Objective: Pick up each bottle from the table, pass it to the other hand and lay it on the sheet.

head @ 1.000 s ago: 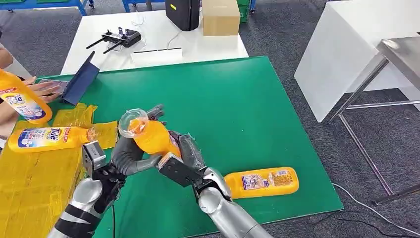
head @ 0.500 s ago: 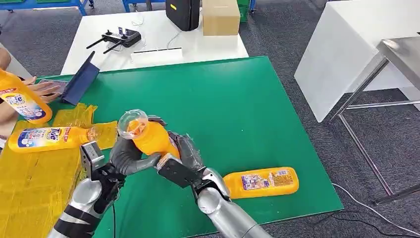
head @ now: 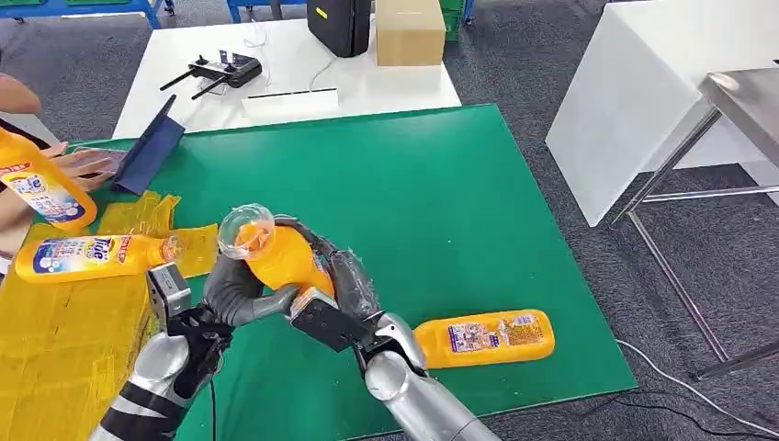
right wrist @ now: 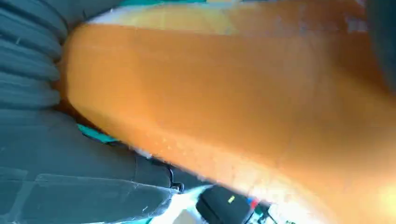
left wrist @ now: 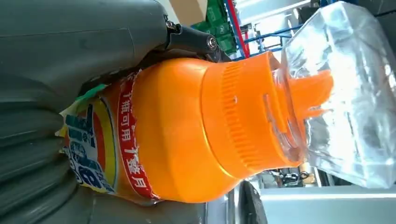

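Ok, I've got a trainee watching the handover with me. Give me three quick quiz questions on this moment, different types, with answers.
1. True or false: both hands are on the raised bottle.
2. Multiple choice: where does the bottle by the right arm lie? A) on the yellow sheet B) on the green mat C) on the white table
3. Fill in: the raised bottle's clear cap points ___ from the robot.

Key
1. True: the left hand and the right hand both grip it.
2. B: it lies flat on the green mat; another bottle lies on the yellow sheet.
3. Up and away.
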`<state>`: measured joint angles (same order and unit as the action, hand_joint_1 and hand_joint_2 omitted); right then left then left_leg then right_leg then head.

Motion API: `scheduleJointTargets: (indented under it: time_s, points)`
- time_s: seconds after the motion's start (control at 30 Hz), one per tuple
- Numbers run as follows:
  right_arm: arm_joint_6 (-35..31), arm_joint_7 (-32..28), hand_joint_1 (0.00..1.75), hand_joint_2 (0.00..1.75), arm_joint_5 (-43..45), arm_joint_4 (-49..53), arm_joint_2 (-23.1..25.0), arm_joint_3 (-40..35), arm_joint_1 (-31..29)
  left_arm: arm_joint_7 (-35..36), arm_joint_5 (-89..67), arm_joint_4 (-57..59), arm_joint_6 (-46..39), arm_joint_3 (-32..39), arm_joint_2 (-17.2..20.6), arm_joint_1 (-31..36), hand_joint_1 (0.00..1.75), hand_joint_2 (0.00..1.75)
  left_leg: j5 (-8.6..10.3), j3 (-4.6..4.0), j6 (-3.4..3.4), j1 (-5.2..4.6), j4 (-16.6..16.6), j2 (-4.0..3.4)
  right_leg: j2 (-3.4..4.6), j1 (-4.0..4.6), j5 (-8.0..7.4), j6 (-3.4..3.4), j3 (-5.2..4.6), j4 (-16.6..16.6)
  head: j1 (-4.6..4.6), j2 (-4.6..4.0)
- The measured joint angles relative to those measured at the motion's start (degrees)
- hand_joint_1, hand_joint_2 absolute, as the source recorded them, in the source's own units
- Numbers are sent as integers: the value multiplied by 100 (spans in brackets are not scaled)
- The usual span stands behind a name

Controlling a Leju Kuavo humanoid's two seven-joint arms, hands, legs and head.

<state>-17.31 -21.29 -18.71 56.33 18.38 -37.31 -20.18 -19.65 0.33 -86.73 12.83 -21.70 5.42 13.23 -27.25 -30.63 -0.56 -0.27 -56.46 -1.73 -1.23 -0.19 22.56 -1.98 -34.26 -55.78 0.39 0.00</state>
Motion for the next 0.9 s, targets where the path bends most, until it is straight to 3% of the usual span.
scheduleJointTargets:
  time_s: [0.3,0.6,0.9]
  points:
    - [-317,-142,0,175,101,519,-118,114,288,-44,42,-206,-319,201,7,-152,175,175,0,-1,0,0,0,0,-1,0,0,0,0,0,-2,2]
    - [-889,-358,0,175,170,2213,-520,808,1000,-184,-1027,-935,-1425,1320,138,-397,175,175,-2,0,-1,0,0,-1,1,0,1,0,-1,1,0,0]
    - [-892,-361,0,175,138,2761,-640,973,1193,-186,-1141,-1115,-1488,1593,197,-423,175,175,-1,0,0,0,0,0,0,-1,0,0,0,0,-2,0]
